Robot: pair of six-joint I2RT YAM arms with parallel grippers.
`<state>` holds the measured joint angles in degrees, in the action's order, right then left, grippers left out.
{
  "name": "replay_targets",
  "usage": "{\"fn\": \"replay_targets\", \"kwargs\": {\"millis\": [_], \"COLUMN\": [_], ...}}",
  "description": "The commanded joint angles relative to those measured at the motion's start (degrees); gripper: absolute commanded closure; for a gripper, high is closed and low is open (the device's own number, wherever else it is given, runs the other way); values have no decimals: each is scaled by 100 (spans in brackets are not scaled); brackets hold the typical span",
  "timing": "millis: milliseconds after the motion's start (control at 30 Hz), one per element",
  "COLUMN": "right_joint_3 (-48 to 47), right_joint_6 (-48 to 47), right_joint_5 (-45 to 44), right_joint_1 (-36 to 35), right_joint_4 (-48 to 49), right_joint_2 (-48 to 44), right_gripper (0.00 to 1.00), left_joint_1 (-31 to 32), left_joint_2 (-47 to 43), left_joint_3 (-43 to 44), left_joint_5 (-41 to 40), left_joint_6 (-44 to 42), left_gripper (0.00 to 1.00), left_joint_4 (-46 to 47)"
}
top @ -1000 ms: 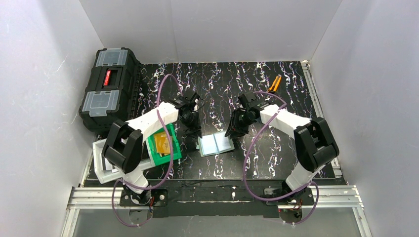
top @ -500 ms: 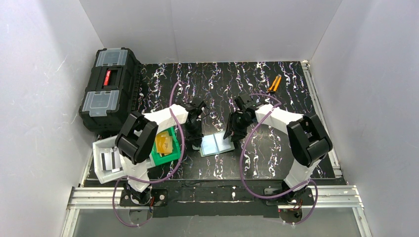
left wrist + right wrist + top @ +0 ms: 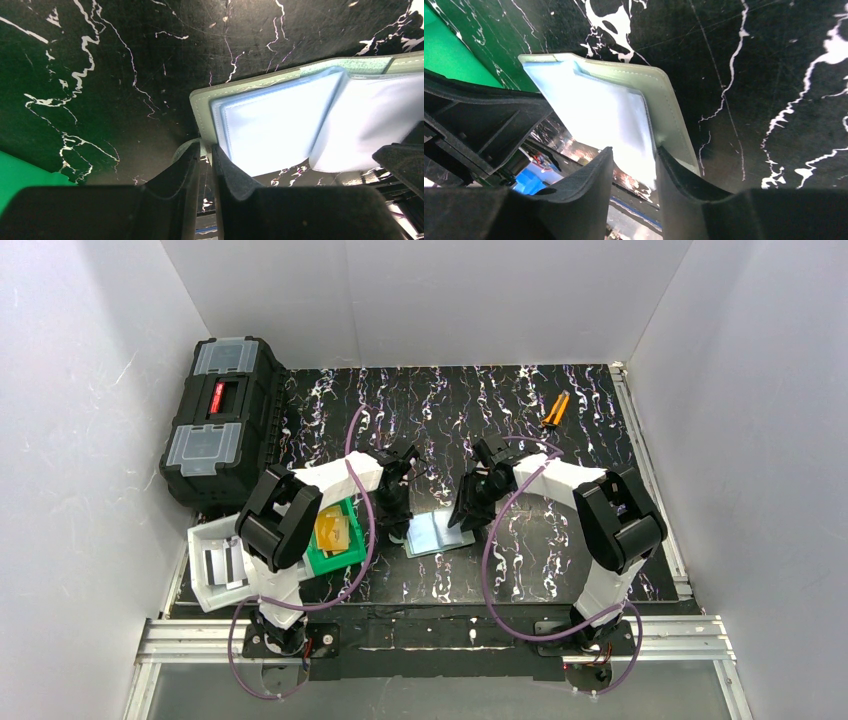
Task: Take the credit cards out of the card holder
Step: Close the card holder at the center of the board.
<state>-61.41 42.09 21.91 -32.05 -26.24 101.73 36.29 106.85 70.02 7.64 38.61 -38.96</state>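
Note:
The card holder [image 3: 440,533] lies open on the black marbled table, its pale blue-grey inside facing up [image 3: 270,125]. My left gripper [image 3: 206,150] is shut on the grey-green left edge, which runs in between the two pads. My right gripper [image 3: 634,150] is open and sits over the holder's right panel [image 3: 599,105]. One finger is over the cover's border and a gap shows on the inner side. From above, the left gripper [image 3: 398,528] and right gripper [image 3: 463,518] flank the holder. Gold-tan credit cards [image 3: 332,531] lie in the green bin. I see no card in the holder's pockets.
The green bin [image 3: 345,552] sits just left of the holder, with a white bin [image 3: 205,585] beyond it at the table's left edge. A black toolbox [image 3: 220,420] stands at the back left. Orange pliers [image 3: 555,408] lie at the back right.
The left arm swung in to the holder's left edge and its jaws closed on it. The right gripper came down at the right edge and its jaws widened.

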Motion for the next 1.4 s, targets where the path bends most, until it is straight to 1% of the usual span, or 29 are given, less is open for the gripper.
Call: {"fn": "replay_targets", "kwargs": {"millis": [0,100,400,433,500,633,767,900,967,1067,1167,1367], "right_joint_3": [43,35,-270,-319,-423,-595,-755,-1031,-964,-594,-263,82], "right_joint_6": [172,258,289,291,276,252,165,-178,-240,-249,-299,-384], "right_joint_5": [451,564,630,630,622,642,598,-126,-208,-268,-355,-15], "right_joint_1": [-72,-129,-473,-511,-565,-611,-618,-545,-355,-3,289,395], "right_joint_4": [274,354,315,285,232,121,-54,-658,-745,-633,-526,-61], "right_joint_2": [-197,-275,-124,-119,-118,-147,-241,-431,-559,-781,-897,-603], "right_gripper": [60,66,66,65,58,50,37,21,14,12,12,19], "left_joint_1": [121,145,161,165,165,165,163,167,166,162,168,166], "left_joint_2": [200,218,205,197,186,178,153,139,133,125,123,149], "left_joint_3": [-58,-41,-17,-18,-23,-16,-2,-4,-21,-45,-46,-39], "left_joint_5": [-88,-79,-40,-38,-42,-50,-52,-69,-76,-79,-95,-83], "left_joint_6": [50,59,32,30,25,14,-10,-45,-56,-81,-91,-117], "left_gripper": [87,87,88,88,89,89,89,89,89,89,89,89], "left_joint_4": [-55,-41,-22,-19,-15,-20,-15,-23,-15,-4,2,27]}}
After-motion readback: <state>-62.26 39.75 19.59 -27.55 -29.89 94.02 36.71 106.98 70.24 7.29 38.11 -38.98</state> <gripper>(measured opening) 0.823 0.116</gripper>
